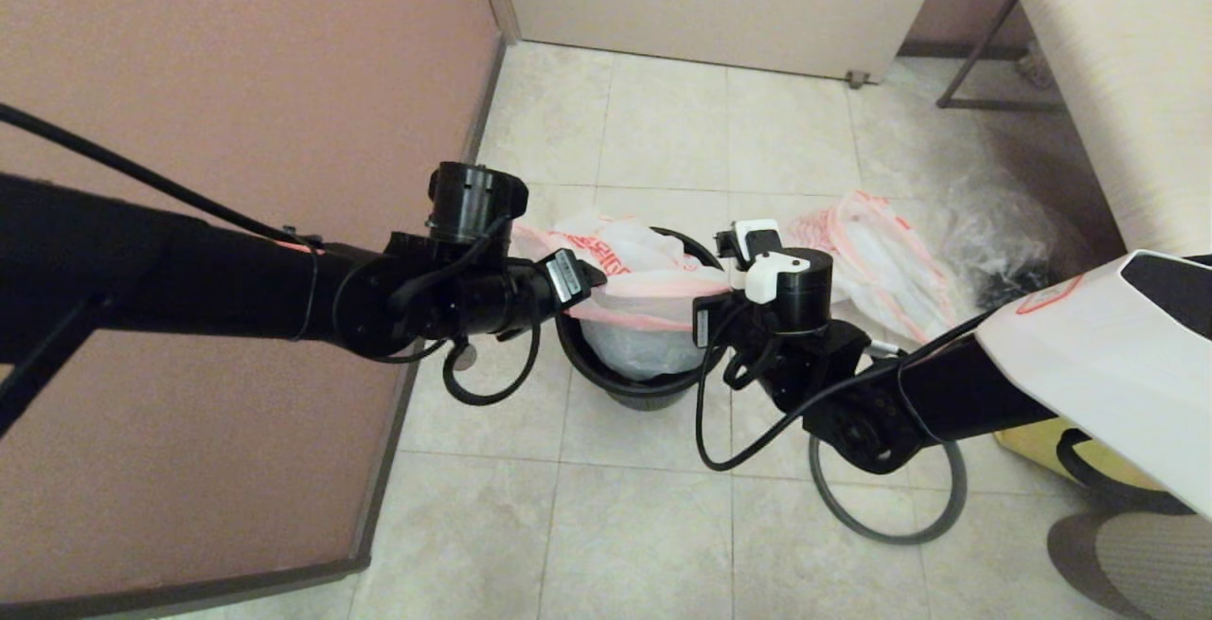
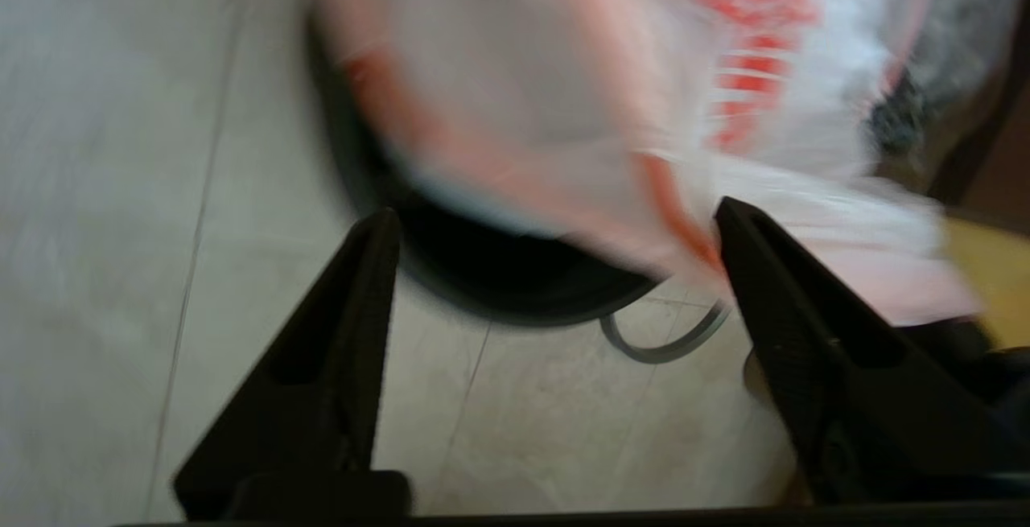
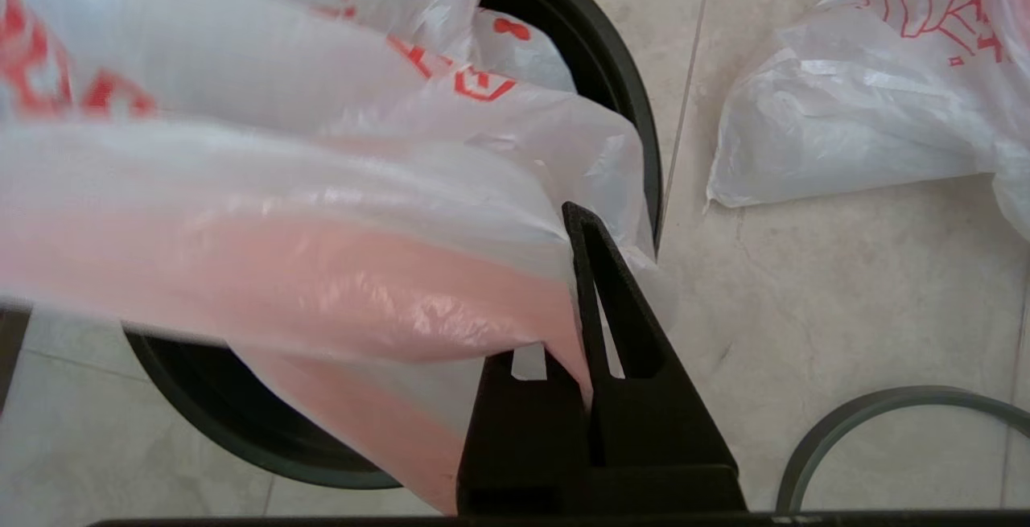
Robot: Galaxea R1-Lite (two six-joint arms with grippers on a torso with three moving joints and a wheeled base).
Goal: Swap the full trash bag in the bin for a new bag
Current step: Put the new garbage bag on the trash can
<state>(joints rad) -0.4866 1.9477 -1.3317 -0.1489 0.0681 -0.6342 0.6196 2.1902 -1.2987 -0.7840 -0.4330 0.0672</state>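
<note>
New bag (image 1: 653, 303) across bin (image 1: 620, 383) mouth

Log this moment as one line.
right end effector: shut on new bag | left end effector: open | bin: on floor

My right gripper (image 3: 581, 366) has its fingers pinched together on the orange edge of the new bag (image 3: 265, 213), which is stretched over the mouth of the bin (image 3: 624, 100). On the tiled floor (image 3: 845, 286) beside the bin lie the full trash bag (image 3: 845, 125) and a grey hoop (image 3: 869, 410).
</note>
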